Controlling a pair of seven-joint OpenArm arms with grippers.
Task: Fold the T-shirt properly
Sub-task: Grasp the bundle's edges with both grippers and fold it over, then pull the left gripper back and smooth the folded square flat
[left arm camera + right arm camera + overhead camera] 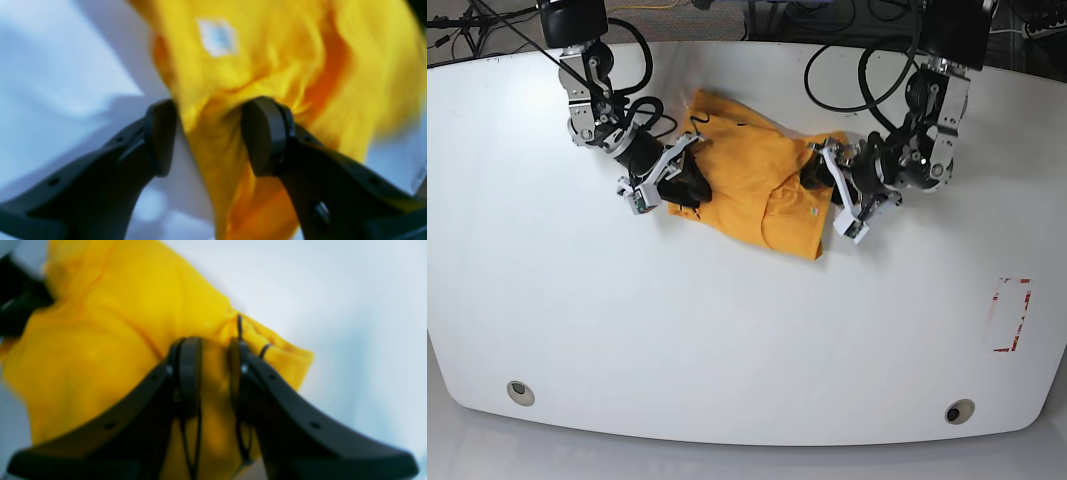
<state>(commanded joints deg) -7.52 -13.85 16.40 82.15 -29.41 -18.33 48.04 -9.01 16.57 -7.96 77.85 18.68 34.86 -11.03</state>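
Note:
The orange-yellow T-shirt [752, 185] lies crumpled and partly folded on the white table [727, 330], at its far middle. Black line print shows. My right gripper [213, 350] is at the shirt's left edge [689, 183] and is shut on a fold of the T-shirt [116, 340]. My left gripper [208, 113] is at the shirt's right edge [817, 175]. Its jaws stand apart with a bunch of the T-shirt [267, 66] between them; the cloth touches the right finger [263, 133], and some table shows beside the left finger [163, 133]. Both wrist views are blurred.
A white label [217, 36] shows on the cloth. A red-outlined rectangle [1010, 315] is marked on the table at the right. Black cables [847, 60] hang behind the far edge. Two round fittings [520, 392] [959, 411] sit near the front edge.

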